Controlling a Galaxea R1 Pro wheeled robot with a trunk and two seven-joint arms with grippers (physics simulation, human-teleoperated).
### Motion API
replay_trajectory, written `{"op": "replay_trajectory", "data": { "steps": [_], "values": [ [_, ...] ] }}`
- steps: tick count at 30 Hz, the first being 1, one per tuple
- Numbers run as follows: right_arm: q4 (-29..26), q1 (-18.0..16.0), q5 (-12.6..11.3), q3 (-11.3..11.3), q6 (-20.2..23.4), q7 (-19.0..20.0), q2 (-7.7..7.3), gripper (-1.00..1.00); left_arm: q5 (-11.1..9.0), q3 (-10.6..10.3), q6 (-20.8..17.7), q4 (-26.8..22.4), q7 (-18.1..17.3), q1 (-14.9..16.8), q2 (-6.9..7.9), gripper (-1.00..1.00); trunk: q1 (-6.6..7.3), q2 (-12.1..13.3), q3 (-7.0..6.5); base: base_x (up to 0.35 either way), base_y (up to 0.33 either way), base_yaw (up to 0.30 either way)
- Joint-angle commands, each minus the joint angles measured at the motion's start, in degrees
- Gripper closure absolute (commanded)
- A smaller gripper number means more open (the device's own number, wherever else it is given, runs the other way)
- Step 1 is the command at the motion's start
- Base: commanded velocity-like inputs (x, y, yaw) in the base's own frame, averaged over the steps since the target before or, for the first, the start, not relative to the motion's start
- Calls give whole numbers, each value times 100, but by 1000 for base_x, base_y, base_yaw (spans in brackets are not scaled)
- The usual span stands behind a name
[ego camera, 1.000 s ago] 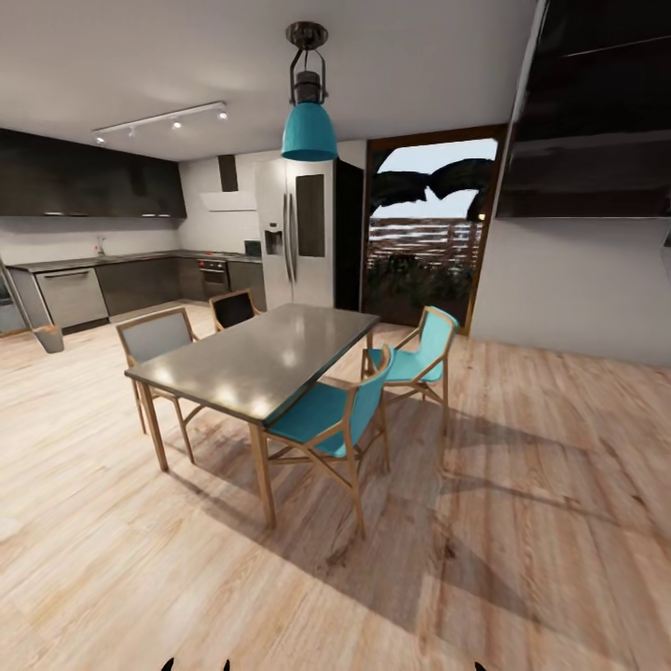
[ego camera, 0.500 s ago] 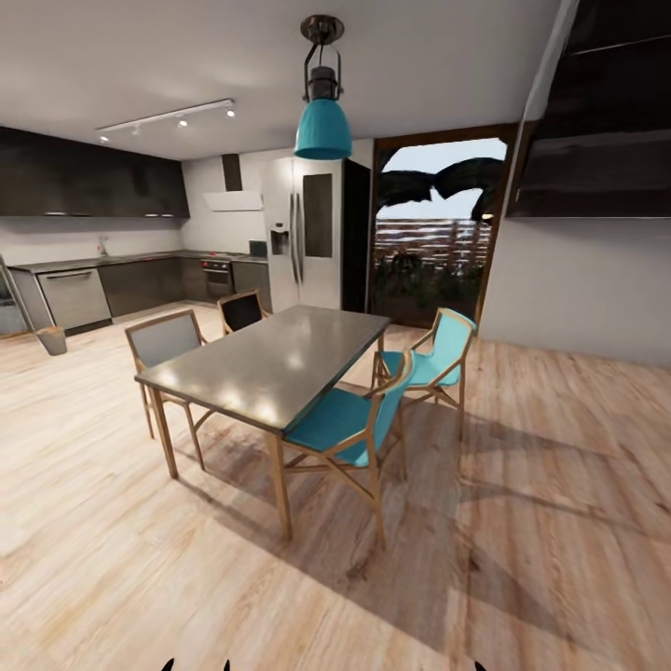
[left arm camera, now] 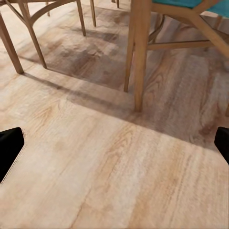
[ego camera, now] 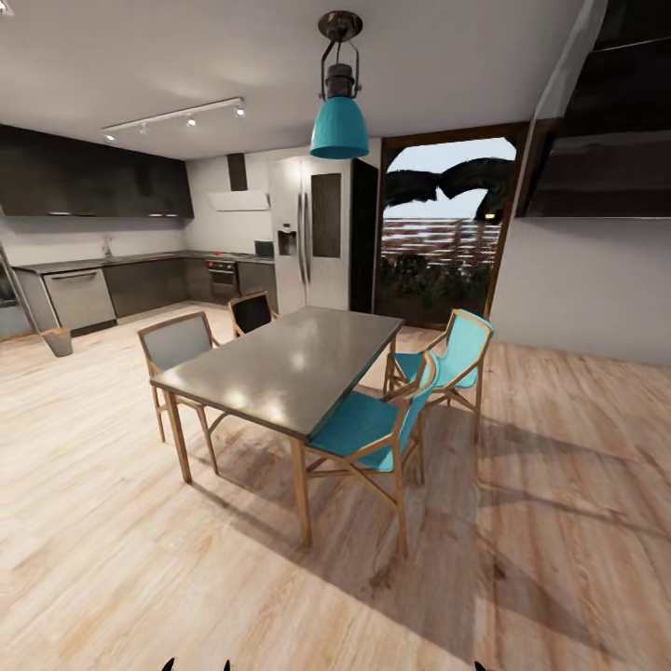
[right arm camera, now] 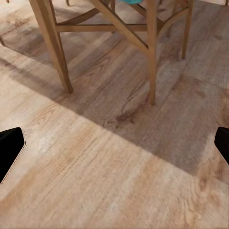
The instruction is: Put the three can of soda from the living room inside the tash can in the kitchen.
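Panning left over the past second, the head camera slides the grey-topped dining table on wooden legs rightward in the picture, though the furniture itself stands unmoved on the light wood plank floor. No soda can appears; the kitchen, with its grey steel-fronted cabinets, lies beyond the table's far left corner, where a small grey bin stands on the floor. Judged from here, the drive goes best by swinging wide of the teal-seated wooden chairs. Both wrist cameras add what the head misses: chair legs close ahead and each set of black fingers, left gripper and right gripper, spread wide, empty.
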State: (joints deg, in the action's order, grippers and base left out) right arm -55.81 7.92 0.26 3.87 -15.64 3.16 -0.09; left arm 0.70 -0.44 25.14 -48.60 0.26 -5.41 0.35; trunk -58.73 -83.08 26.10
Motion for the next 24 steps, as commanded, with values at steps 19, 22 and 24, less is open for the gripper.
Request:
{"op": "replay_trajectory", "data": {
  "steps": [19,22,24],
  "values": [
    [57,-175,-1,0,5,-19,0,-100,0,0,7,0,6,-2,2,-100,0,0,0,3,173,0],
    [84,-186,-1,0,3,-21,0,-100,0,0,8,0,7,-3,4,-100,0,0,0,0,12,0],
    [102,-192,0,0,1,-22,0,-100,0,0,8,0,8,-2,3,-100,0,0,0,0,4,0]
  ]
}}
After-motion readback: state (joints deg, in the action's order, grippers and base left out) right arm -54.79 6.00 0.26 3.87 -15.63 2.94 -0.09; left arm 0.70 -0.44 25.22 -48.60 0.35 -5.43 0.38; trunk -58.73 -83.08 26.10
